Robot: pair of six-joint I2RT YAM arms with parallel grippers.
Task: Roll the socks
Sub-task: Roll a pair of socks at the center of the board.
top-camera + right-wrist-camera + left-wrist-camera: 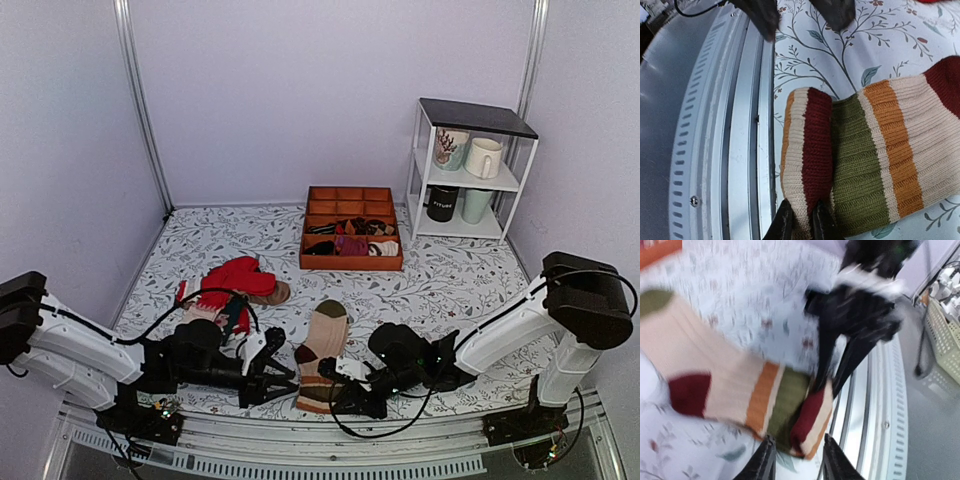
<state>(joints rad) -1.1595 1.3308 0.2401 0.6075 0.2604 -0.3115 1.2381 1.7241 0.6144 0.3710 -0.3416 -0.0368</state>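
The socks lie lengthwise near the table's front edge, beige with an olive toe at the far end. Their near end has orange, olive and cream stripes, and the maroon cuff is folded over into a short roll. My right gripper is shut on that folded cuff edge, pinching the cream and maroon layers. In the left wrist view its dark fingers reach down onto the roll. My left gripper is open; its fingers straddle the roll's end without touching it. The view from above shows both grippers, left and right, meeting at the socks' near end.
Bright red socks lie left of the task pair. An orange compartment tray with small sock bundles sits at the back. A white shelf with mugs stands at the back right. The metal rail runs just beside the roll.
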